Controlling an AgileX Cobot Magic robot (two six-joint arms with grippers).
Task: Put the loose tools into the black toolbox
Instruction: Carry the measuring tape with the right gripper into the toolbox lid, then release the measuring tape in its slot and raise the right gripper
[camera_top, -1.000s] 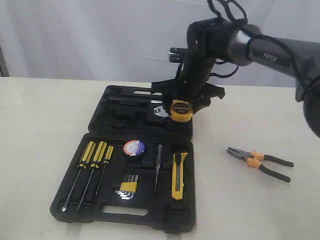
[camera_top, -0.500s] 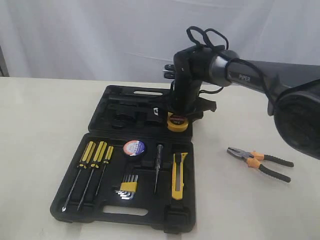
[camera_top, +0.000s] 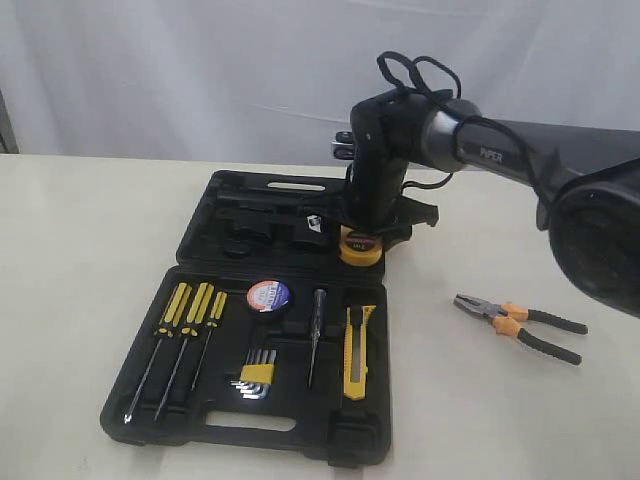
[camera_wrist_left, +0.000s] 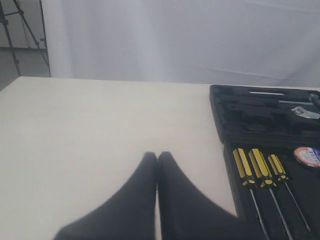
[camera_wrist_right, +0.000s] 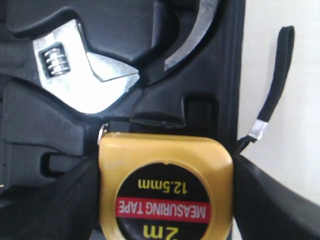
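The yellow tape measure (camera_top: 360, 246) is at the open black toolbox's (camera_top: 196, 245) far right. The dark tape roll (camera_top: 268, 295) and yellow utility knife (camera_top: 357, 352) lie in its near half. The orange-handled pliers (camera_top: 520, 328) lie outside, well right.

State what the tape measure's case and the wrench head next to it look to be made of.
The tape measure: yellow case, likely moulded plastic, smooth with a soft sheen; printed black-and-red label. The wrench head: bare metal, probably steel, silvery with bright glare and a knurled adjusting screw.

Soft, bright light leaves faint shadows; the left gripper (camera_wrist_left: 157, 156) is a dark blur (out of focus), the wrench (camera_wrist_right: 100, 72) glares, the tape measure (camera_wrist_right: 165, 195) reads crisp.
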